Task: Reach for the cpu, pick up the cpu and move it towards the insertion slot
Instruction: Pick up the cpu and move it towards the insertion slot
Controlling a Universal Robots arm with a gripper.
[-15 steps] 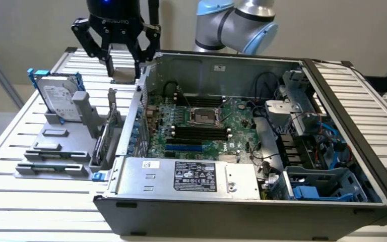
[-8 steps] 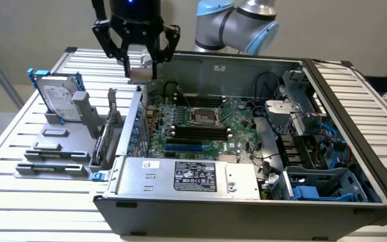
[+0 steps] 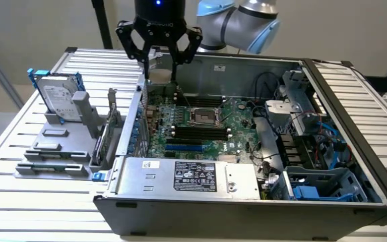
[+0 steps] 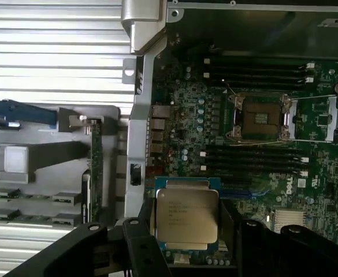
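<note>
Cpu (image 4: 187,216) held in pincer (image 3: 160,74), metal top facing the wrist camera, fingers (image 4: 138,242) clenched on its edges. In the exterior view it hangs above the rear-left corner of the open case (image 3: 355,126), over the case wall. Slot (image 3: 205,116) lies lower on the green board (image 3: 241,113), near but apart from the cpu, frame shiny, centre dark. Hard drive (image 3: 59,98) stands upright in a grey holder (image 3: 52,151) on the slatted counter (image 3: 18,201).

Open computer case (image 3: 355,166), hard drive (image 3: 60,101) in grey holder (image 3: 52,151), slatted table (image 3: 18,201)
</note>
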